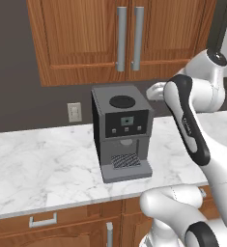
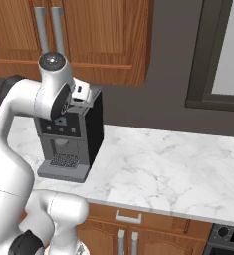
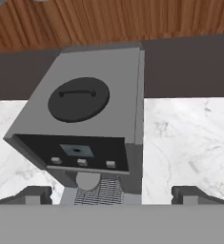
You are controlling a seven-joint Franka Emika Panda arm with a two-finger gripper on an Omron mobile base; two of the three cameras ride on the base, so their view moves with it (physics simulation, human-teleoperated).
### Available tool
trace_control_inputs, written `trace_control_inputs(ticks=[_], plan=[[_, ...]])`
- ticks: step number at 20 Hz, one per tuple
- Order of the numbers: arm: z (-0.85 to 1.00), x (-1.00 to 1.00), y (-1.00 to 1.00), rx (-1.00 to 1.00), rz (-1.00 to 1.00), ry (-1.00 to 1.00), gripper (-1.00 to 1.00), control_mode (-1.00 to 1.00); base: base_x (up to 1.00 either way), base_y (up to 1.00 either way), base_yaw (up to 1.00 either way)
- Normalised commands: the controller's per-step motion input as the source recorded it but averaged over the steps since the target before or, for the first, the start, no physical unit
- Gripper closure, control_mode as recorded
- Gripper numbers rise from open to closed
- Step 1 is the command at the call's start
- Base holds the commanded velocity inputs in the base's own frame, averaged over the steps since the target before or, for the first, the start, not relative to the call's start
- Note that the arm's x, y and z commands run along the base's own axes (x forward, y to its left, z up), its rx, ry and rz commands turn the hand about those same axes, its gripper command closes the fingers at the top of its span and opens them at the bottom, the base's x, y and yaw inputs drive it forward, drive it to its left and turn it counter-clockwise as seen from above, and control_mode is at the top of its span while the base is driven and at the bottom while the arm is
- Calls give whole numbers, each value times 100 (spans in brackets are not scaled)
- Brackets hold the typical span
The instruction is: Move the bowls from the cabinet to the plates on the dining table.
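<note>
Wooden cabinet (image 1: 127, 36) — doors shut — sits above the wide-open claw (image 3: 113, 194).

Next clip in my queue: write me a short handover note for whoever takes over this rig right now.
End effector: open, holding nothing, poised above the grey coffee machine on the marble counter.
Cabinet: both doors shut, bar handles untouched. It hangs directly above the coffee machine.
Bowls, plates, dining table: not visible here; the bowls are presumably behind the closed doors.
Done: nothing visible yet.
Left: open the cabinet, take out each bowl, carry them to the plates on the dining table.
</note>
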Motion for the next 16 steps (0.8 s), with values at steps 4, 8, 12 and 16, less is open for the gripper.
trace_control_inputs(ticks=[4, 8, 12, 16], plan=[[30, -2, 17, 0, 1, -3, -100, -100, 0, 0, 0], [32, -8, 16, 0, 1, -2, -100, -100, 0, 0, 0], [28, -13, 15, -2, 0, -6, -100, -100, 0, 0, 0], [23, -7, 12, -5, 0, -9, -100, -100, 0, 0, 0]])
